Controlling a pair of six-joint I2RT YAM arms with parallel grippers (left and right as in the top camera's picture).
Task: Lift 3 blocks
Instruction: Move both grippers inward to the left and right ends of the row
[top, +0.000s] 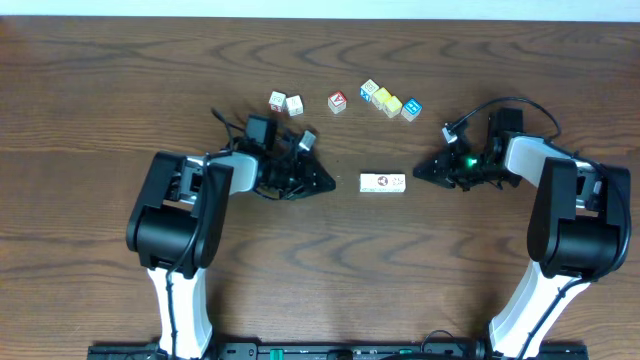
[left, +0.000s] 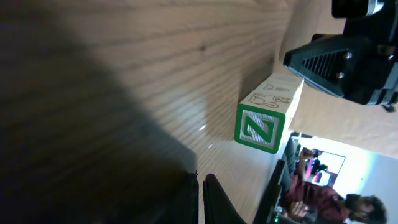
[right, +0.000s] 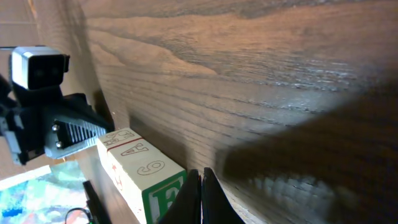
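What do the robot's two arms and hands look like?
Both arms have white links and bulky black joint housings: left arm, right arm. Each hand is black and tapers to a point: left hand, right hand. A black cable loops above the right one, where a green light glows.

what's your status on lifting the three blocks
Left tool shut, right tool shut, both empty. Row of three cream-white wooden cubes on the dark wooden table between them, not lifted. Path clear; loose coloured-face cubes sit further back.

Grained wood table (top: 100, 80), matt cream wooden blocks (top: 383, 182)
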